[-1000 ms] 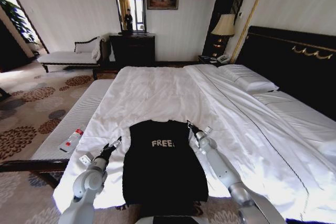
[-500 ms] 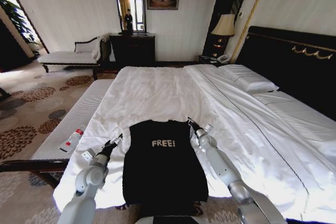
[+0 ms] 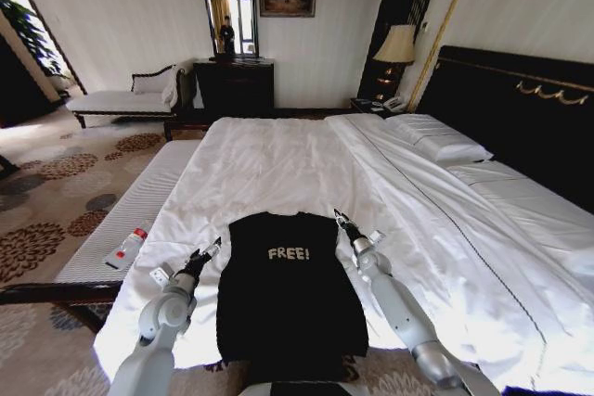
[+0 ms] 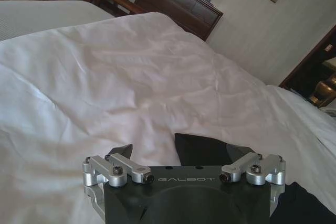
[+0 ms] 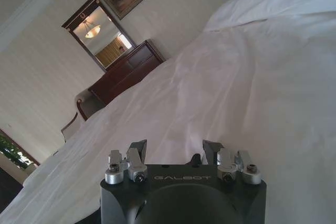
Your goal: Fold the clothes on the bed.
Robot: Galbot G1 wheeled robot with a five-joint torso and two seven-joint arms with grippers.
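Note:
The clothes are one black T-shirt (image 3: 292,299) with white "FREE!" lettering, lying flat on the white bed (image 3: 278,159) near its front edge; its lower hem hangs over the edge. My left gripper (image 3: 210,249) hovers open just off the shirt's left shoulder. In the left wrist view the left gripper (image 4: 181,151) has its fingers spread wide, with a corner of black cloth (image 4: 202,149) lying beyond them. My right gripper (image 3: 340,218) is open at the shirt's right shoulder. The right wrist view shows the right gripper (image 5: 175,149) low over the white duvet (image 5: 236,87).
A striped bench (image 3: 139,206) runs along the bed's left side and carries a bottle (image 3: 132,243) and a small white item. Pillows (image 3: 436,141) and a dark headboard (image 3: 520,108) are at the right. A dresser (image 3: 234,85), a chaise (image 3: 125,97) and a lamp (image 3: 397,44) stand beyond.
Both arms have crept slightly forward and to the right: the left gripper nearer the shirt's left shoulder, the right along its right shoulder. The shirt lies as before.

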